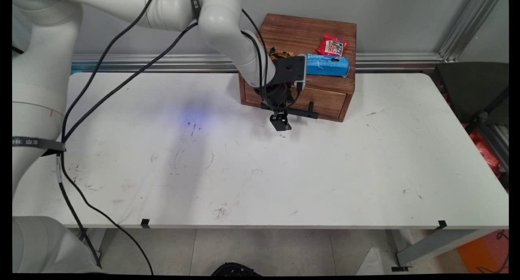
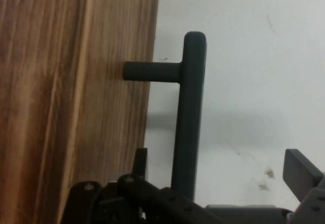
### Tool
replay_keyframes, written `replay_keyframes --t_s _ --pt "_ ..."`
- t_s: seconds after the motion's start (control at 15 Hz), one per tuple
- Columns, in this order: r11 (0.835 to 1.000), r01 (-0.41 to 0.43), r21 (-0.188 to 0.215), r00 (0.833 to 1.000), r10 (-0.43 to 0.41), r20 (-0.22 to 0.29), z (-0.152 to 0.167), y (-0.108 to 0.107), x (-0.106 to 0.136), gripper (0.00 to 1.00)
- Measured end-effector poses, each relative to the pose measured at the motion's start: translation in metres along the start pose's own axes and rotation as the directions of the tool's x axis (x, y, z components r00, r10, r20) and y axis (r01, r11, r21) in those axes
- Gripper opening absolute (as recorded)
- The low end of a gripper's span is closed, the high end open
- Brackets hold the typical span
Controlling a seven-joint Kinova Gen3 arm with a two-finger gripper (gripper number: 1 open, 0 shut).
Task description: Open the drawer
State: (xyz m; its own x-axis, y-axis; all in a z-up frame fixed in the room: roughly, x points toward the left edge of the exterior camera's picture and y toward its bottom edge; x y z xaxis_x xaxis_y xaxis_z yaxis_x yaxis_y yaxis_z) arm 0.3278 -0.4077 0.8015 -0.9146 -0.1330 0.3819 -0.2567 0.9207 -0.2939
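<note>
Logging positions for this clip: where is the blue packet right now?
In the main view, the blue packet lies on top of the wooden drawer box, toward its right side, just in front of the red packet.

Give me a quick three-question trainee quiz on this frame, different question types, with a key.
1. True or false: the claw grips a red packet.
2. What stands between the claw's open fingers? A: the black drawer handle. B: a hanging cable. C: a spoon.
3. Fill in: the blue pack lies on top of the wooden ____.

Key:
1. False. The red packet lies on the box, away from the claw.
2. A.
3. box.
</note>
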Motion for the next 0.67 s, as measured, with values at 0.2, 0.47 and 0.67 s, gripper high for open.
replay_keyframes --t_s 0.2,0.47,0.67 --pt "1.0 0.01 -0.002 1.0 -0.01 0.0 0.008 0.001 -0.002 1.0" --pt "0.999 0.038 -0.005 0.999 -0.038 -0.005 0.016 0.003 -0.003 1.0" --pt "0.998 0.063 -0.015 0.998 -0.063 -0.009 0.022 0.007 -0.003 1.0"
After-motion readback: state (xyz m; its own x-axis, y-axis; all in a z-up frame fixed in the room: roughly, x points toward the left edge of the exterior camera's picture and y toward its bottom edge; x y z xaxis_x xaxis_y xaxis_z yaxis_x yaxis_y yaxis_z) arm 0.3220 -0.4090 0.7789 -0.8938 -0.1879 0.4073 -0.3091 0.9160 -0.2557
